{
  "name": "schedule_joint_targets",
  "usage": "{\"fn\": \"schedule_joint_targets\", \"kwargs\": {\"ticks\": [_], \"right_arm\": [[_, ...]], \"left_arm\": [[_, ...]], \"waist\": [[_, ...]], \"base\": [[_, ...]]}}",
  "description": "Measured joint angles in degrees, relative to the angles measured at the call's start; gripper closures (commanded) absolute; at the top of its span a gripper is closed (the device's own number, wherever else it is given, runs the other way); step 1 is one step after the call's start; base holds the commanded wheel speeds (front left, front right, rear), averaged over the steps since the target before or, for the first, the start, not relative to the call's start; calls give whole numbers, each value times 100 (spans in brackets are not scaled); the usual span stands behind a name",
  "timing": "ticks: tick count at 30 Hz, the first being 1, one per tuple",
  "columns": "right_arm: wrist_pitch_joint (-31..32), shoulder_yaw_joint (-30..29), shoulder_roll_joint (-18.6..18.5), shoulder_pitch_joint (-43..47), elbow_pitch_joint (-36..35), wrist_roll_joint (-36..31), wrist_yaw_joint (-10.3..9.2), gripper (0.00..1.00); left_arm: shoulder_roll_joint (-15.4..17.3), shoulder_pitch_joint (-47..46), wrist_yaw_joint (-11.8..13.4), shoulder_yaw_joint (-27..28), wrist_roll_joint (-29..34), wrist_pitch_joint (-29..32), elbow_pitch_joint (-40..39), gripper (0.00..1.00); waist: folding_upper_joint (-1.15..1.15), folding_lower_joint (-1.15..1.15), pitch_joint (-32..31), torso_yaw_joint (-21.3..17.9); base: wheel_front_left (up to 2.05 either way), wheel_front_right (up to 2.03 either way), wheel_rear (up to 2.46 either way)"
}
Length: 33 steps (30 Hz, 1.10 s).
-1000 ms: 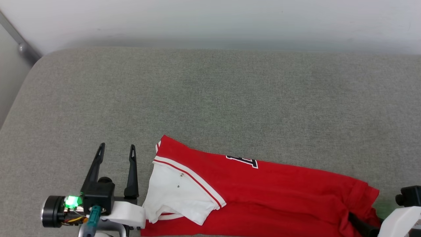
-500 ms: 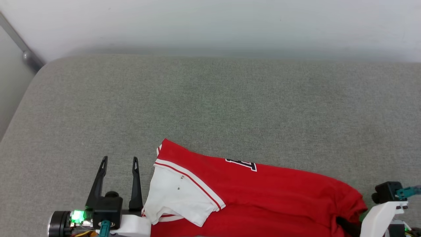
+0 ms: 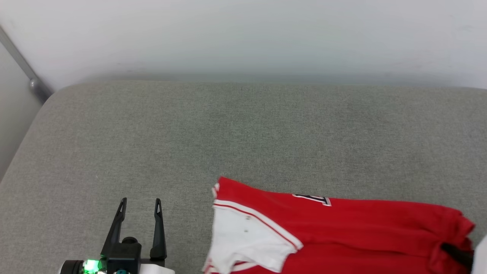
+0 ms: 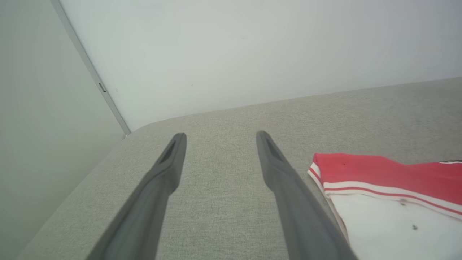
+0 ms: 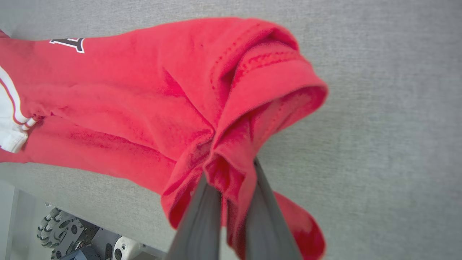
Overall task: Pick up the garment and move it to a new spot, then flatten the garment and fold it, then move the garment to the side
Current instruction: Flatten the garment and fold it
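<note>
Shirt [image 3: 361, 232] lies folded into a long strip along the near edge of the grey cushion [image 3: 228, 133]. Right gripper [image 5: 231, 173] is clenched on its red stitched edge. Left gripper [image 3: 140, 201] is spread wide and empty. Grasp made; the rest of the folding and setting aside remain.

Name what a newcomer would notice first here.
The red garment with its white sleeve stands out at the lower right of the head view, lying on the grey cushion. In the right wrist view, the right gripper is shut on a bunched red edge of it. The left gripper stands open at the lower left, beside the sleeve but apart from it.
</note>
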Motion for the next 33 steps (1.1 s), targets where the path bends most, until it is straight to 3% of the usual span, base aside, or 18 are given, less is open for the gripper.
{"fn": "schedule_joint_targets", "kwargs": {"ticks": [10, 18, 26, 33], "right_arm": [[346, -463, -622, 67, 387, -212, -1, 100], [546, -22, -560, 124, -951, -308, -1, 100], [943, 798, 102, -319, -2315, -419, -1, 100], [1067, 1859, 914, -1375, -1963, -669, -1, 100]], "left_arm": [[-188, 83, -320, 167, 192, 1, -40, 0], [-294, 101, -482, 271, 256, 1, -47, 0], [-396, 81, -584, 343, 312, 1, -80, 0], [-491, -91, -679, 350, 355, 1, -77, 0]], "waist": [[0, 0, -51, -4], [0, 0, -76, 8], [0, 0, 19, 40], [0, 0, 227, 94]], "base": [[0, 0, 0], [0, 0, 0], [0, 0, 0], [0, 0, 0]]}}
